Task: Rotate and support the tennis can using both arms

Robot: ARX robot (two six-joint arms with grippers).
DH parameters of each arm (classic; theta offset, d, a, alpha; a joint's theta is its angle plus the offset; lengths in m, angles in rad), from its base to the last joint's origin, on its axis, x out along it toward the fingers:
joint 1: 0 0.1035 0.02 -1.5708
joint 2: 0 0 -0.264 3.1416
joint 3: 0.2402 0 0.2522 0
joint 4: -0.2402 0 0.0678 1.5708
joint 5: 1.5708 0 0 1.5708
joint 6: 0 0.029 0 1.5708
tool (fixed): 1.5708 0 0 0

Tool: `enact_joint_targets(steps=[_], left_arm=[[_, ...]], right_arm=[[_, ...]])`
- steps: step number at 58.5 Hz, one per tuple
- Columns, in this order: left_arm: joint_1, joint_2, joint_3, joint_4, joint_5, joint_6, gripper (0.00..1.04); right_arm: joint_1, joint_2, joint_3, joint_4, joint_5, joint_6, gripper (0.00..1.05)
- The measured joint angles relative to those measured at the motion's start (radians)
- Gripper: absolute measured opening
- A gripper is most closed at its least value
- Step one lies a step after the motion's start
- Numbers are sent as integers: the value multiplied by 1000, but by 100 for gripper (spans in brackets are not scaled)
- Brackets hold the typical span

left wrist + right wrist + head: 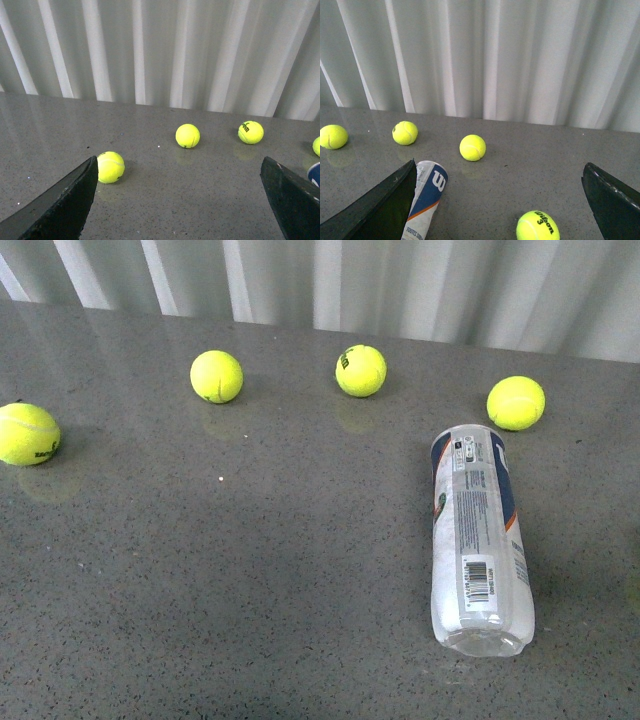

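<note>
Only front view shows the barcode (478, 583) on the tennis can (478, 510)

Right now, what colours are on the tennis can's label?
The tennis can label is blue, white and orange; the right wrist view shows it best.

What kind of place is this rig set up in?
Probably an indoor lab or demo station, not a court. There is a speckled grey tabletop, a pale pleated curtain as backdrop, and only staged props: a tennis can lying on its side among loose tennis balls.
</note>
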Motion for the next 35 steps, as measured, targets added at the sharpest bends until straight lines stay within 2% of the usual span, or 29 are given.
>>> enact_joint_targets(steps=[35], left_arm=[[0, 0, 0, 0, 0, 0, 98]], right_arm=[[0, 0, 0, 0, 0, 0, 98]])
